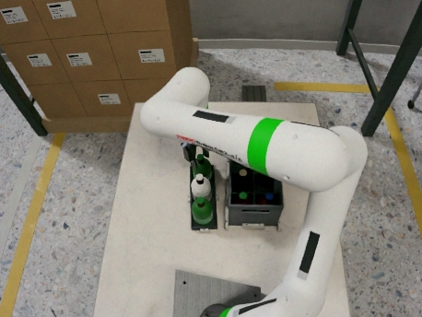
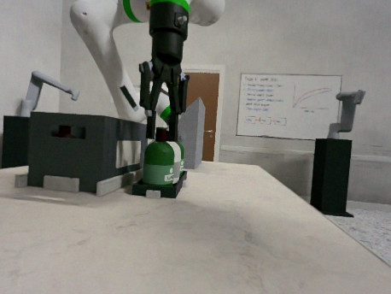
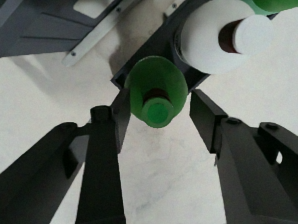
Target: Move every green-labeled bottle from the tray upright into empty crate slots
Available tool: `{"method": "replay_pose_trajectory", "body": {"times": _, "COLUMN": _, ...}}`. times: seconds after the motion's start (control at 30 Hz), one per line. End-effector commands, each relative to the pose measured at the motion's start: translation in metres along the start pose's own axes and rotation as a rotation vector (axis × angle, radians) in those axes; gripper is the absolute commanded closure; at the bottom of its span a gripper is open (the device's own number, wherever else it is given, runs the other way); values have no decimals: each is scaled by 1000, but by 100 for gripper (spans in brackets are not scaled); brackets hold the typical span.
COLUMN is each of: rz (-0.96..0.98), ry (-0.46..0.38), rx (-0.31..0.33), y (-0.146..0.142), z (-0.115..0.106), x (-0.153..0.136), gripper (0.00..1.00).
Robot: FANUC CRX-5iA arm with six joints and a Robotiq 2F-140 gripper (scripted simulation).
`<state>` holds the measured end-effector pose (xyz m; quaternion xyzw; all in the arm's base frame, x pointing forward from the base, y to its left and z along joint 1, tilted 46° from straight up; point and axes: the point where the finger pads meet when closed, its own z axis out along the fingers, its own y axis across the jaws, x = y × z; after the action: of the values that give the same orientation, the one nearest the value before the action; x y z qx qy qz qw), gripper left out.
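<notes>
A narrow black tray (image 1: 204, 227) (image 2: 160, 190) (image 3: 161, 44) holds three bottles in a row. They are a green bottle (image 1: 202, 209) at the near end, a white bottle (image 1: 201, 184) (image 3: 210, 42) in the middle, and a green bottle (image 1: 203, 167) (image 2: 160, 164) (image 3: 156, 92) at the far end. My gripper (image 1: 190, 153) (image 2: 162, 133) (image 3: 160, 102) hangs straight over the far-end bottle. Its fingers are open, one on each side of the cap, and do not touch it. The dark crate (image 1: 253, 214) (image 2: 64, 154) (image 3: 45, 25) stands beside the tray. It holds several bottles with differently coloured caps.
The arm's white link crosses above the far half of the crate and hides some slots. Stacked cardboard boxes (image 1: 92, 51) stand at the back left. A grey plate (image 1: 207, 290) lies at the table's front edge. Dark shelf posts (image 1: 392, 78) stand on the right.
</notes>
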<state>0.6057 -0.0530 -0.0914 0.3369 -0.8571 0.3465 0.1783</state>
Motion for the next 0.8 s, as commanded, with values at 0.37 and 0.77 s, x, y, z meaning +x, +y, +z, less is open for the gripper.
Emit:
{"method": "replay_pose_trajectory", "body": {"times": 0.37, "rz": 0, "ry": -2, "rx": 1, "y": 0, "z": -1, "x": -1, "gripper": 56}}
{"method": "replay_pose_trajectory", "body": {"times": 0.77, "rz": 0, "ry": -2, "rx": 1, "y": 0, "z": -1, "x": -1, "gripper": 90}}
